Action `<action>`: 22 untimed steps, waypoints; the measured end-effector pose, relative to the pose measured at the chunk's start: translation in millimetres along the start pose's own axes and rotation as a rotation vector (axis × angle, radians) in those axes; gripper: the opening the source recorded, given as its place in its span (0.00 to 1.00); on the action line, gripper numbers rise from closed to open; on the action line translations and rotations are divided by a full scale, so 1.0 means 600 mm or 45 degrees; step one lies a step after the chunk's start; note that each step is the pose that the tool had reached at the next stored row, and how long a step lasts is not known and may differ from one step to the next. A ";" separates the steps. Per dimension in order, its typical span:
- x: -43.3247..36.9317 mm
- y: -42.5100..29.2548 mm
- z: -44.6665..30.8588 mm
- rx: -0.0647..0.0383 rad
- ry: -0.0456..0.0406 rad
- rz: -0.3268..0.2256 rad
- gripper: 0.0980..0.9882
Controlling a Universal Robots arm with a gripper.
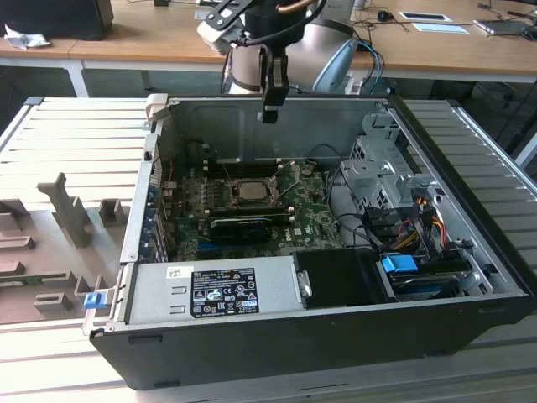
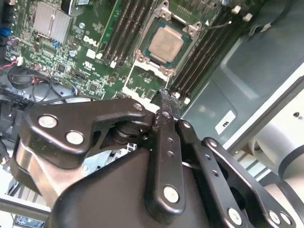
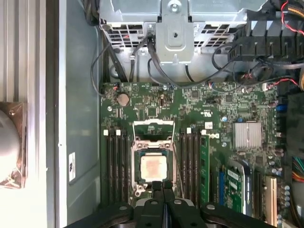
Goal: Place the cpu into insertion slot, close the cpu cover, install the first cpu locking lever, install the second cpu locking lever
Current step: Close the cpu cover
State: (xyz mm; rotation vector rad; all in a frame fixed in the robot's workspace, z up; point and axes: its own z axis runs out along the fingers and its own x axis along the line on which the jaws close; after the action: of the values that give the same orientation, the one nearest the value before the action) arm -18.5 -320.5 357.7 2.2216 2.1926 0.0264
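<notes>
The black claw hung shut and empty above the small pale silver square cpu, seemingly because the chip already sat in the dark grey-rimmed insertion slot, ready for covering.

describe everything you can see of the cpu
The cpu is a small flat square chip with a pale silver-grey metal face. It lies flat, face up, seated in the insertion slot, between rows of long black connectors on the green board. Its face is bare; the gripper hangs above, apart from it.
</notes>
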 end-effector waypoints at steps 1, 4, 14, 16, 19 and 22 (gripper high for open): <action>0.000 0.001 0.003 0.000 0.000 0.000 0.01; 0.000 0.004 0.014 0.000 0.000 -0.001 0.01; 0.000 0.010 0.033 0.000 0.000 -0.001 0.01; 0.000 0.012 0.039 0.000 0.000 -0.001 0.01; 0.000 0.020 0.046 0.000 0.000 -0.001 0.01; 0.000 0.023 0.047 0.000 0.000 -0.001 0.01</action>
State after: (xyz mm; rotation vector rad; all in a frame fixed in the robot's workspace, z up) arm -4.3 -320.6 329.7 2.2210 2.1931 0.0263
